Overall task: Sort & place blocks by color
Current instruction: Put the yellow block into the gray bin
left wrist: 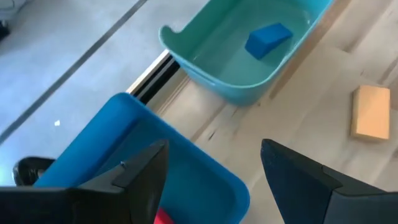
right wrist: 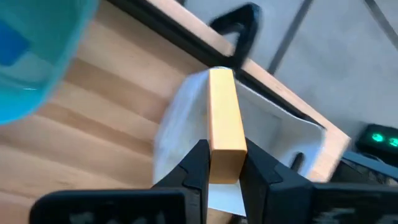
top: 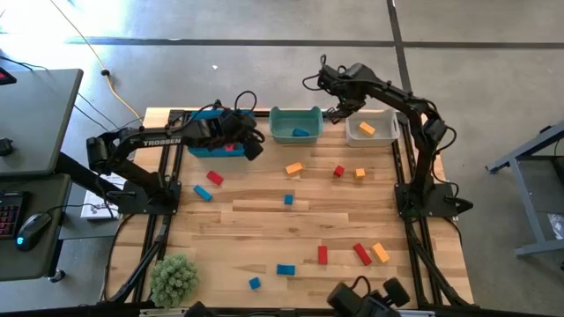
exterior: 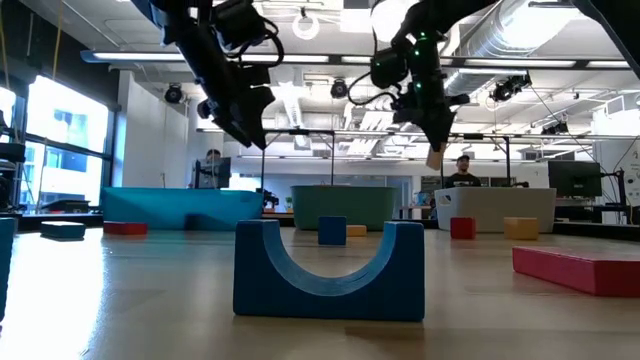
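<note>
I count three bins: blue bin (top: 198,151), teal bin (top: 295,113), white bin (top: 381,138). Five red blocks (top: 322,254), five blue blocks (top: 285,269), five orange blocks (top: 380,253), counting the one orange bar (right wrist: 224,118) clamped in the right claw (right wrist: 225,150). One plant (top: 174,278).

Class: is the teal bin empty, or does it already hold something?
Not empty. The teal bin holds one blue block; the left wrist view shows that block lying inside it, with the inside otherwise bare.

Blocks (top: 322,254) scattered on table — one orange bar (right wrist: 225,122) held aloft.
</note>
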Tool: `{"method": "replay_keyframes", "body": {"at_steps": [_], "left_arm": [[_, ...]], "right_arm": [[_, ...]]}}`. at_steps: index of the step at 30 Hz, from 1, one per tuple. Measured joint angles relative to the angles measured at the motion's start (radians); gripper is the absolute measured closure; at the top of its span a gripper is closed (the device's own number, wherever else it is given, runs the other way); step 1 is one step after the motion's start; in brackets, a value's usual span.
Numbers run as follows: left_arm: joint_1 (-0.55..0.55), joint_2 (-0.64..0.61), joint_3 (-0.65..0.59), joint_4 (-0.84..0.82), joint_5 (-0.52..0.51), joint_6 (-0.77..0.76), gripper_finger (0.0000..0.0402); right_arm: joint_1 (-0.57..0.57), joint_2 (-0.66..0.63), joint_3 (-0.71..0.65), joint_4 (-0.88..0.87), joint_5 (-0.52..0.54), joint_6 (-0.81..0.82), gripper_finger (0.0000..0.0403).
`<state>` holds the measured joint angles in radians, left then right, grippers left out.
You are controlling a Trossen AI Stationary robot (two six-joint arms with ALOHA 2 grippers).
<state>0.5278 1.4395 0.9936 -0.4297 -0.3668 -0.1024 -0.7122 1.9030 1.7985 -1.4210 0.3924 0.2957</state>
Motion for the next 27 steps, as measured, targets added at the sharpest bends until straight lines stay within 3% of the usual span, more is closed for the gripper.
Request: {"method": "replay_keyframes", "body": {"at_steps": [5,15,27], "left_arm": [[0.021,0.000,0.000,0.000,0.000,0.000,0.0158],[0.055,0.000,0.000,0.000,0.004,-0.002,0.0158],[0.075,0.000,-0.001,0.001,0.015,-0.026,0.0158]], "right_arm": [[-0.060,0.000,-0.001,-0.013,-0.023,-0.043,0.0362],[-0.180,-0.001,-0.067,-0.060,-0.206,-0.072,0.0361],[-0.185,0.000,-0.248,0.152,-0.292,-0.118,0.0361]]}}
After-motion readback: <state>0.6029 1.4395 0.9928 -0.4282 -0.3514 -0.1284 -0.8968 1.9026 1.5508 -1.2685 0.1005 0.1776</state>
